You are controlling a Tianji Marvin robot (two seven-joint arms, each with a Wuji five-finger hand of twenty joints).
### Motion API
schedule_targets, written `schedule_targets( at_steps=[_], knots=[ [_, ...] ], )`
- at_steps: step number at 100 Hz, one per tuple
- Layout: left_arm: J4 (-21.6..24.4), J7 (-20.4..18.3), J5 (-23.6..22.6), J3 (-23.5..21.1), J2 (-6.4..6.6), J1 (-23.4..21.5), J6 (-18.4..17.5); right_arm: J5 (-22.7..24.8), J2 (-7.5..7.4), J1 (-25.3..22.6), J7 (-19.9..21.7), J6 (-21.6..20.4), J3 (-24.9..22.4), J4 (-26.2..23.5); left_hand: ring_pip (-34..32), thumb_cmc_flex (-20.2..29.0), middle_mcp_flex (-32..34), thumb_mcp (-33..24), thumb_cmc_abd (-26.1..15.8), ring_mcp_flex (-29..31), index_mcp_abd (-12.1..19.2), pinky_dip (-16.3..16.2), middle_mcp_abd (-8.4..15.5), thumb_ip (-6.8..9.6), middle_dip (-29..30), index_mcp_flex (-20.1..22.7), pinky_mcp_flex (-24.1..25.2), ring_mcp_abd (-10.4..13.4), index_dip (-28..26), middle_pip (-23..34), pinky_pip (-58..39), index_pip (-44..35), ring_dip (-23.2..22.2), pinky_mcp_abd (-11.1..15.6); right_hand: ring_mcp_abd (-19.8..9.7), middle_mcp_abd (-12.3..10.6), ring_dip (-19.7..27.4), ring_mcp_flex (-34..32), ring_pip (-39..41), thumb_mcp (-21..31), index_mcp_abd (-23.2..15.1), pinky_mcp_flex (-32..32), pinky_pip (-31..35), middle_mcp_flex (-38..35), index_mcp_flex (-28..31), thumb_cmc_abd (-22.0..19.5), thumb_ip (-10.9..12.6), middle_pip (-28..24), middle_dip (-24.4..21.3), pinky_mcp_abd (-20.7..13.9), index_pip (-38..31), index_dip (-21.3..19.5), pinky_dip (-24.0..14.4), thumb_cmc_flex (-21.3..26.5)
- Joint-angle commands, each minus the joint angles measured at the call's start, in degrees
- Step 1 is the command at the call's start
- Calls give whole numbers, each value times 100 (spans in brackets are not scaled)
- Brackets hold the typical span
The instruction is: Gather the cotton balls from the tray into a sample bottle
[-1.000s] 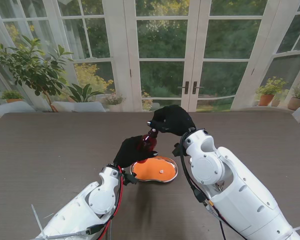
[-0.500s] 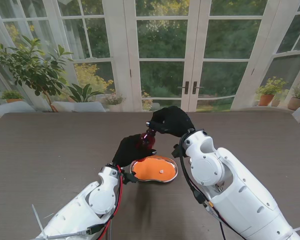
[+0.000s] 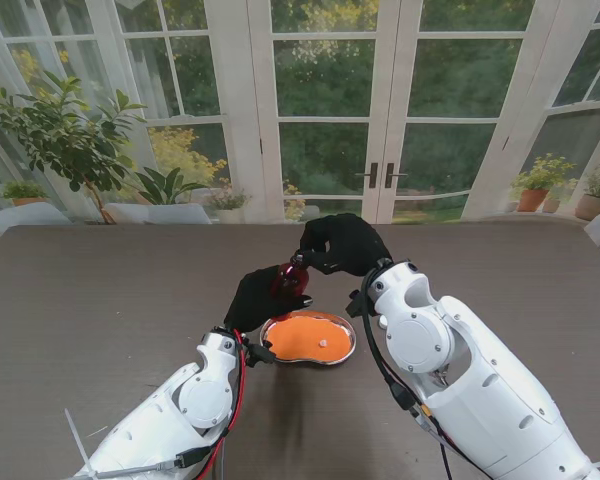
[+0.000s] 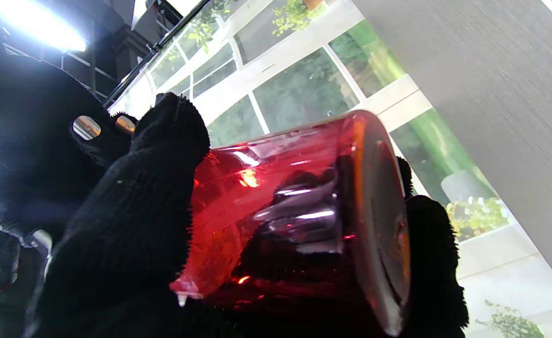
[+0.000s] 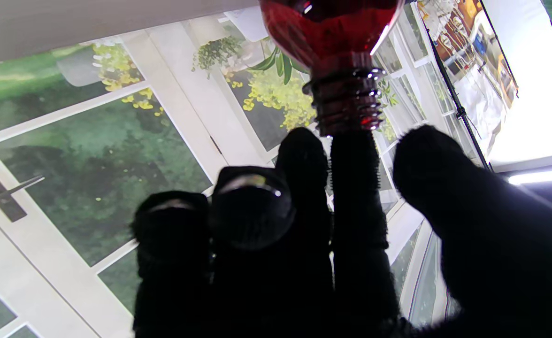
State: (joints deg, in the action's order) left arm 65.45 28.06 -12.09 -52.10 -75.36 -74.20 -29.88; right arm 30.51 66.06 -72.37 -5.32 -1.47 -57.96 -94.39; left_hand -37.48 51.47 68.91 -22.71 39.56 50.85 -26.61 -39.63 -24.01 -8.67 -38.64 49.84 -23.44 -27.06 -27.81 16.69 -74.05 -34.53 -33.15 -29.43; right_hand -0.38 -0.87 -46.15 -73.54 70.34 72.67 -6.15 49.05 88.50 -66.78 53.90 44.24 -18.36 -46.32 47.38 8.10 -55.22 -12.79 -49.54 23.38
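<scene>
A red glass sample bottle [image 3: 288, 281] is held tilted above the table by my left hand [image 3: 255, 300], black-gloved and shut on its body. The left wrist view shows the bottle [image 4: 295, 211] wrapped by those fingers [image 4: 130, 225]. My right hand [image 3: 342, 243] sits just past it, fingers bunched at the bottle's threaded neck [image 5: 346, 108], and one fingertip [image 5: 353, 155] touches the mouth. No cotton shows between those fingers. Nearer to me lies the orange kidney tray [image 3: 285, 345] with one small white cotton ball [image 3: 323, 343] in it.
The dark brown table [image 3: 100, 290] spreads wide on both sides. Glass doors and potted plants [image 3: 70, 140] stand beyond its far edge. Both white forearms [image 3: 450, 360] rise from the near corners and flank the tray.
The bottle and my left hand have stayed in about the same place. My right hand stays at the bottle's neck.
</scene>
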Motion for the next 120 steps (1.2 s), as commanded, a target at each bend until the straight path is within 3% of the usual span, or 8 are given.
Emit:
schedule_targets(
  at_steps=[1,23,37,67,99,120],
  knots=[
    [35,-100,6,-20,-35,-10,-22,60,2,-17,46,-44,-12,-32,-79,847,554,-2338,-922,256,2278,7,1308,-81,52,953,-30,597,-113,78,-263,-827,50,580,-131,-36,63,-193,-18,329,-132,-20,188,91,-119,304,-209,32,119,60,-208,179,-121,207],
    [45,-122,23,-18,-32,-15,-29,146,12,-7,-62,-100,-24,11,-83,860,538,-2315,-938,235,2261,6,1283,-78,56,947,-9,577,-113,75,-262,-814,47,570,-203,-108,23,-203,66,563,-272,46,148,-7,8,1046,-218,59,183,53,-502,33,-84,811],
    [47,-123,25,-19,-32,-8,-48,193,21,20,-125,-143,10,63,-83,860,534,-2298,-950,227,2258,4,1262,-77,60,945,-2,576,-113,75,-262,-807,47,564,-235,-145,-2,-206,139,577,-345,96,140,-83,73,1234,-227,21,204,69,-658,-57,-65,954],
    [36,-134,22,-18,-32,-2,-99,274,34,129,-176,-154,163,186,-90,869,530,-2265,-964,214,2261,1,1270,-73,64,940,0,568,-118,81,-264,-796,44,559,-284,-202,1,-204,174,563,-445,134,142,-82,-23,1184,-230,-45,266,68,-1017,-380,-53,909],
    [66,-136,55,-24,-35,-17,-102,366,-31,130,65,-118,127,108,-96,878,531,-2237,-977,216,2235,-4,1255,-69,69,935,-1,553,-121,88,-270,-784,45,555,-313,-254,42,-206,88,528,-397,28,97,170,-700,1880,-458,-557,546,53,-1925,-1177,-85,790],
    [72,-198,84,-15,-25,-4,-118,337,-29,213,116,-102,197,171,-96,895,531,-2226,-993,210,2203,-10,1225,-66,74,943,-2,532,-125,95,-275,-784,45,536,-290,-285,20,-208,154,471,-617,23,124,137,-695,1769,-541,-817,597,81,-2498,-1675,-107,477]
  ],
)
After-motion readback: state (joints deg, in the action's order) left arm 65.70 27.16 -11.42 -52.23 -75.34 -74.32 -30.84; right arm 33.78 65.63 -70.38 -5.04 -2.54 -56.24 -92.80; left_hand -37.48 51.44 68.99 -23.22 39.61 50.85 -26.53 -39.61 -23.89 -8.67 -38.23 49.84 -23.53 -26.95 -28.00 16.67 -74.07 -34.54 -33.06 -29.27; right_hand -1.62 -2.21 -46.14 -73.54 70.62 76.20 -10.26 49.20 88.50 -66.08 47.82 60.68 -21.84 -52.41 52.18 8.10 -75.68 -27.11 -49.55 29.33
